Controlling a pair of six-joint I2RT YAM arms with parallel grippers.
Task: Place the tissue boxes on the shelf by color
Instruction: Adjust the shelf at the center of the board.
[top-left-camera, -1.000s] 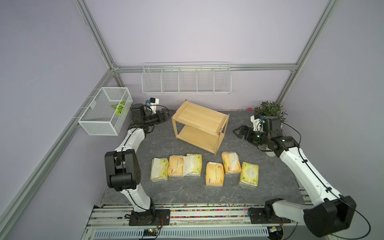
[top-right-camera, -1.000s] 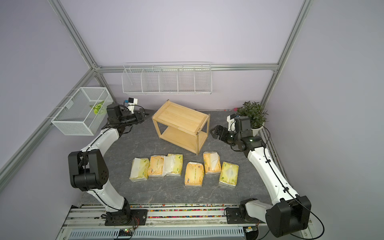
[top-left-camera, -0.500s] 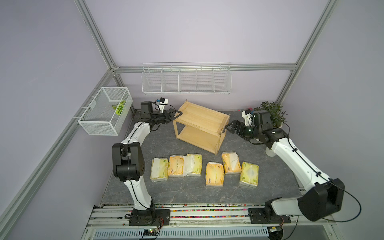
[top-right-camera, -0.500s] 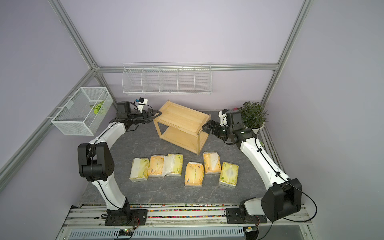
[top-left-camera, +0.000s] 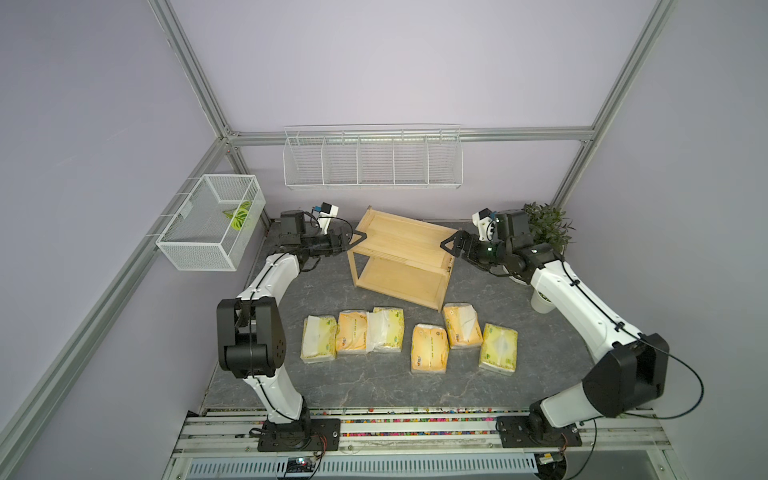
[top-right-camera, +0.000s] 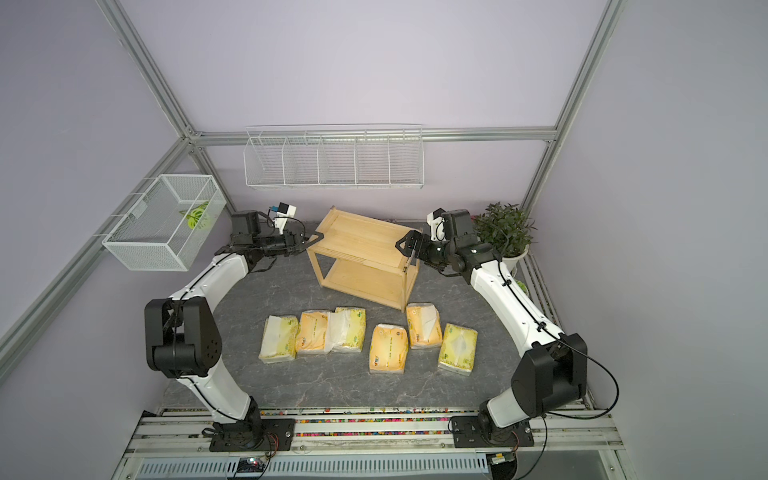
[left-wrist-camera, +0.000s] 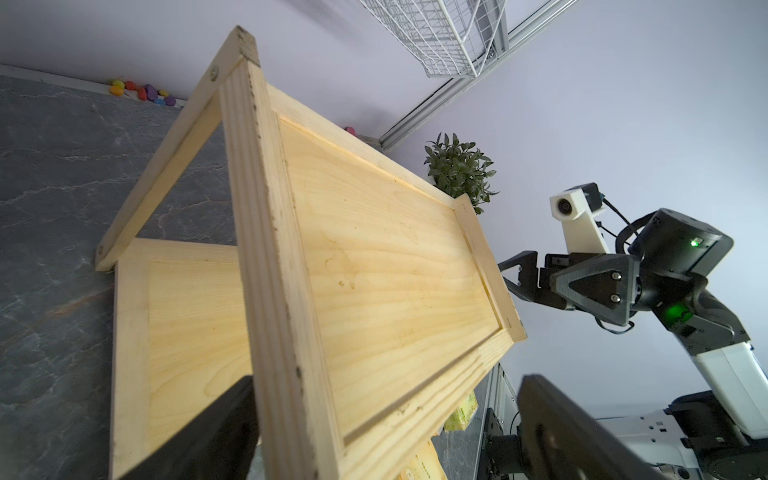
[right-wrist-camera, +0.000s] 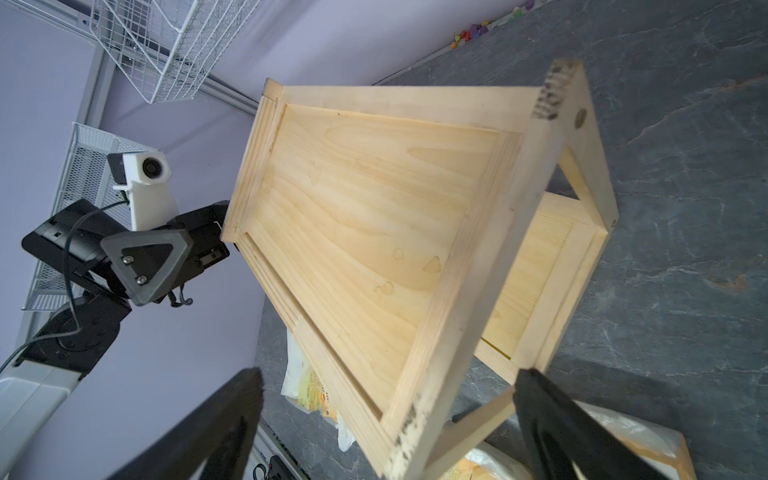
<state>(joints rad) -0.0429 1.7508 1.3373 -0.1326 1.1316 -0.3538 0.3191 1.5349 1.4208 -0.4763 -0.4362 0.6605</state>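
The light wooden shelf (top-left-camera: 399, 245) (top-right-camera: 361, 245) stands skewed at the back middle of the grey table. In front of it lie several tissue boxes in a loose row: pale yellow-green ones (top-left-camera: 318, 344) (top-left-camera: 388, 335) (top-left-camera: 498, 349) and orange ones (top-left-camera: 352, 337) (top-left-camera: 430, 347) (top-left-camera: 462, 331). My left gripper (top-left-camera: 357, 239) (left-wrist-camera: 382, 399) is open at the shelf's left end, with the top rim (left-wrist-camera: 274, 257) between its fingers. My right gripper (top-left-camera: 446, 245) (right-wrist-camera: 388, 386) is open at the right end, its fingers either side of that rim (right-wrist-camera: 478, 266). Neither holds anything.
A white wire wall rack (top-left-camera: 372, 160) hangs behind the shelf. A white mesh basket (top-left-camera: 212, 224) hangs at the left wall. A potted plant (top-left-camera: 546, 226) stands just behind my right arm. Coloured pebbles (left-wrist-camera: 141, 91) line the back wall.
Both arms have swung inward from the table's sides to the two ends of the shelf top. Both grippers stayed open. The tissue boxes have not moved.
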